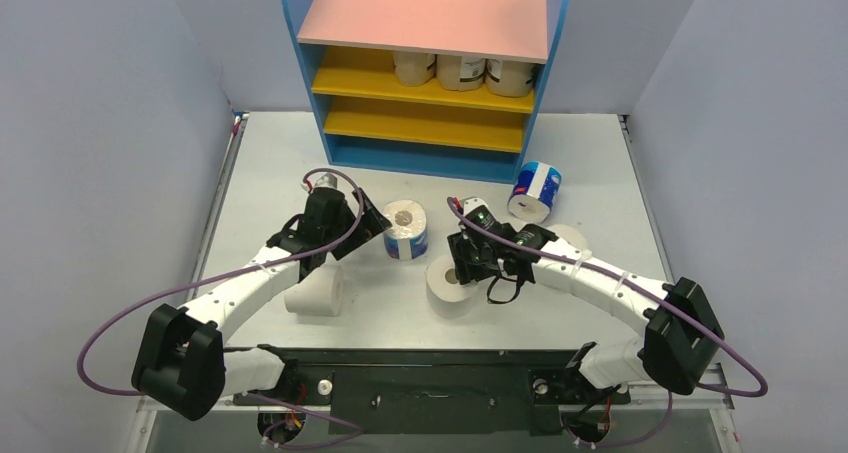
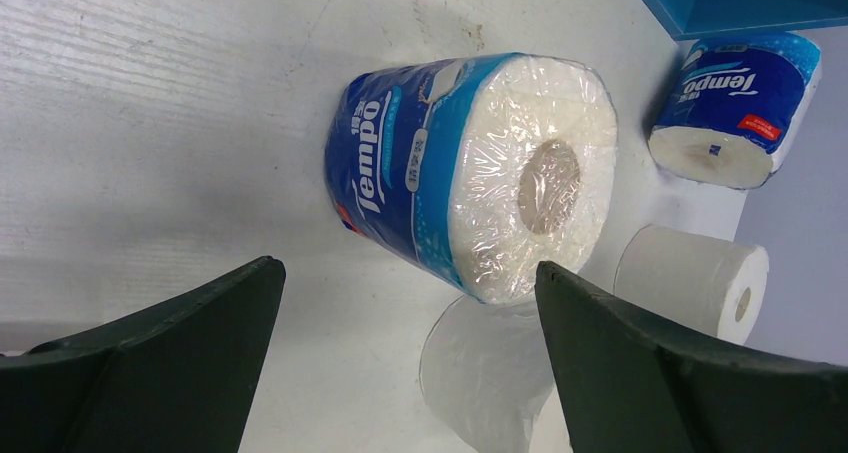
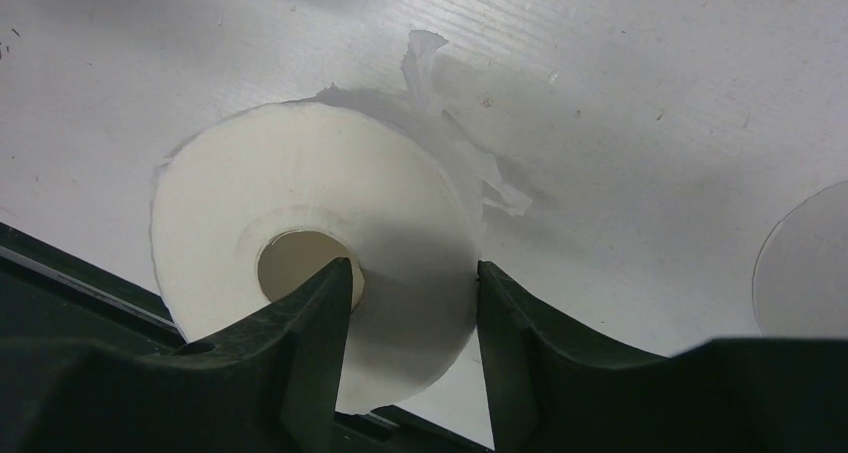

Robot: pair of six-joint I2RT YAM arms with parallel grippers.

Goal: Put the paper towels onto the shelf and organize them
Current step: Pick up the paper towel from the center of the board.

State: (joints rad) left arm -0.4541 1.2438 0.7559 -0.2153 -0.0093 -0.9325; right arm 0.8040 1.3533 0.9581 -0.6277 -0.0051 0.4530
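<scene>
On the table, my right gripper [image 3: 415, 273] is shut on the wall of an upright white paper towel roll [image 3: 300, 193], one finger in its core and the other against its outer side; from above this roll [image 1: 447, 285] sits at the table's middle under the gripper [image 1: 468, 271]. My left gripper [image 2: 410, 273] is open, and a blue-and-white wrapped roll [image 2: 470, 173] lies just ahead of it, untouched. In the top view this roll [image 1: 405, 229] stands right of the left gripper [image 1: 365, 235]. The shelf [image 1: 290, 33] stands at the back with three tan rolls [image 1: 462, 70] on its upper yellow board.
A second blue-wrapped roll [image 1: 536, 190] lies near the shelf's right foot. One white roll [image 1: 318, 291] lies by the left arm, another [image 1: 572, 236] is half hidden behind the right arm. The black base rail [image 1: 430, 373] runs along the near edge.
</scene>
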